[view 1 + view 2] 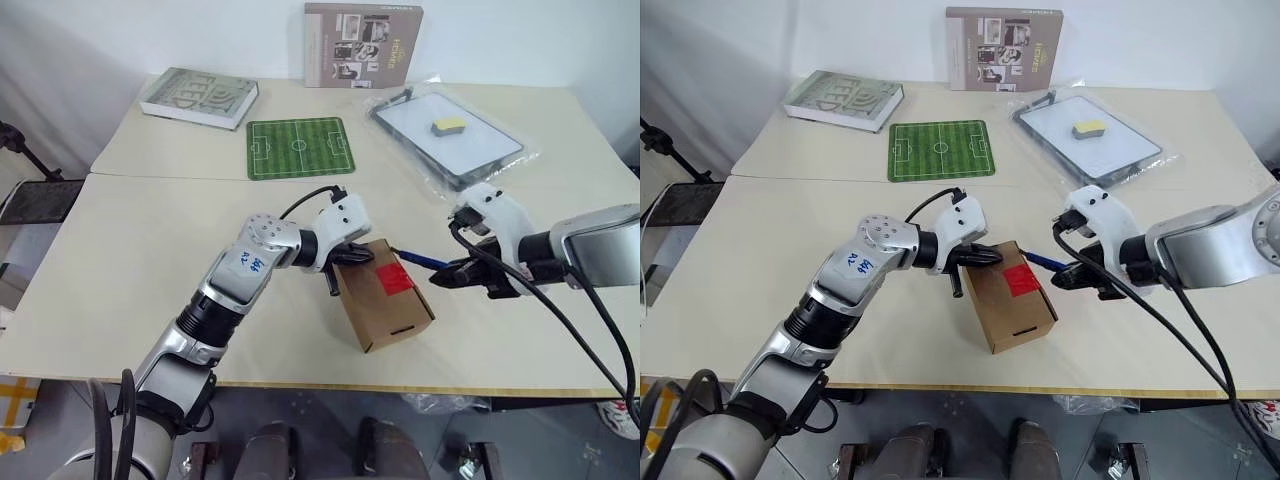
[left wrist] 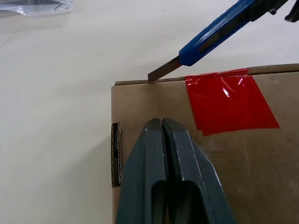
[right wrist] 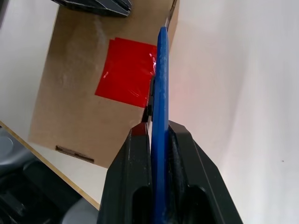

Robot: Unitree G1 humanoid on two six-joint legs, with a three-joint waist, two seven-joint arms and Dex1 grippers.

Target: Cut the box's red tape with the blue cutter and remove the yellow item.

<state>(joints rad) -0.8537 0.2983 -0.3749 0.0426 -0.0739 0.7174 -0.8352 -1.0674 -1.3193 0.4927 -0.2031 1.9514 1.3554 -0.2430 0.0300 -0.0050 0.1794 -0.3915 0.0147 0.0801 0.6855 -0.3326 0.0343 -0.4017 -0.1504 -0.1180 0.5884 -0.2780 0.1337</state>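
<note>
The brown box [image 1: 385, 300] lies near the table's front edge with the red tape [image 1: 393, 277] on its top face. My left gripper [image 2: 161, 122] is shut, and its closed fingers rest flat on the box top beside the tape. My right gripper [image 3: 156, 128] is shut on the blue cutter [image 3: 162, 70] just right of the box. The cutter [image 2: 224, 25] slants down towards the box, and its blade tip [image 2: 163, 71] sits at the box's far top edge, a little to one side of the tape [image 2: 229, 100]. The yellow item is visible.
At the back of the table are a book [image 1: 200, 97], a green football-pitch mat [image 1: 299, 147] and an upright grey printed carton [image 1: 363, 45]. A whiteboard in a plastic bag [image 1: 480, 150] carries a yellow sponge [image 1: 448, 126]. The table's front edge [image 1: 300, 382] runs close below the box.
</note>
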